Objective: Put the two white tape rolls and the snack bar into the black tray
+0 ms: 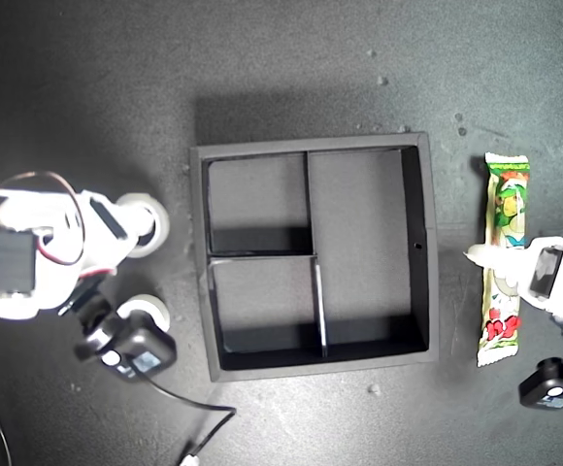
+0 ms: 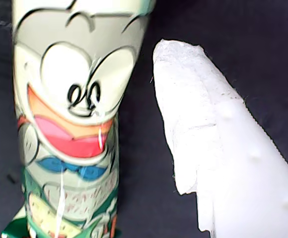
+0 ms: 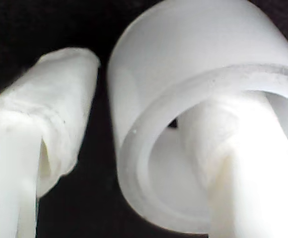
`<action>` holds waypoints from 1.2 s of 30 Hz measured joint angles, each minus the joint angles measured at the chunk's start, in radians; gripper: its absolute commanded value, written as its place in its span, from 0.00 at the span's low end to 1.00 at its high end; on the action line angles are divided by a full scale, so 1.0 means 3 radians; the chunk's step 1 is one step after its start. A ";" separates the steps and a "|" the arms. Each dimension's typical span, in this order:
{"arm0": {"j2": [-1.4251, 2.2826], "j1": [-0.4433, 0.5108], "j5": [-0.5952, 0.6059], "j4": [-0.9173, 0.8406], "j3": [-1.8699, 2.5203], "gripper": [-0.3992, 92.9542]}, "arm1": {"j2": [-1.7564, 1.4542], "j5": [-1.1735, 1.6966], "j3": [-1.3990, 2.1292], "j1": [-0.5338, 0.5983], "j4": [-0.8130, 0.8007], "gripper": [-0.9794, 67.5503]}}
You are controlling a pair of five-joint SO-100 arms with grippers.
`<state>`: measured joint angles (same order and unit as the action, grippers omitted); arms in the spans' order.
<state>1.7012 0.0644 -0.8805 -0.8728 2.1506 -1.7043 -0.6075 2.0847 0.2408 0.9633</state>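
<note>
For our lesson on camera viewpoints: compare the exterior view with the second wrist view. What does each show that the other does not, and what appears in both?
Only the exterior view shows the black tray, its compartments bare, the snack bar at that view's right, and a second white tape roll.

Only the second wrist view shows one finger of my second gripper reaching inside the roll's hole, the other outside its wall.

Both show the gripped-at white tape roll.

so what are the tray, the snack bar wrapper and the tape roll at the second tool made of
Tray: matte black, thin flat walls and dividers, looks like card or foam board; cannot tell which.
Snack bar wrapper: glossy printed plastic film, going by the highlights and crimped ends.
Tape roll: smooth, slightly translucent white, probably plastic or wound tape.
</note>
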 measured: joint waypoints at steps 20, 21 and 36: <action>0.0470 -0.0261 0.0394 -0.1805 -0.1606 0.00 | 0.0501 -0.0066 -0.0767 0.0072 0.0685 0.02; 0.0470 -0.0297 0.0460 -0.1938 -0.1805 0.00 | 0.0501 -0.0066 -0.0941 0.0087 0.0849 0.02; -0.1672 -0.0210 0.0726 -0.2674 -0.4592 0.00 | 0.1324 0.1452 -0.3365 -0.0153 0.0578 0.01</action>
<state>1.1996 0.0015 -0.6627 -1.6751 0.7731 -1.3070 -0.1718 1.0753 0.1948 1.1367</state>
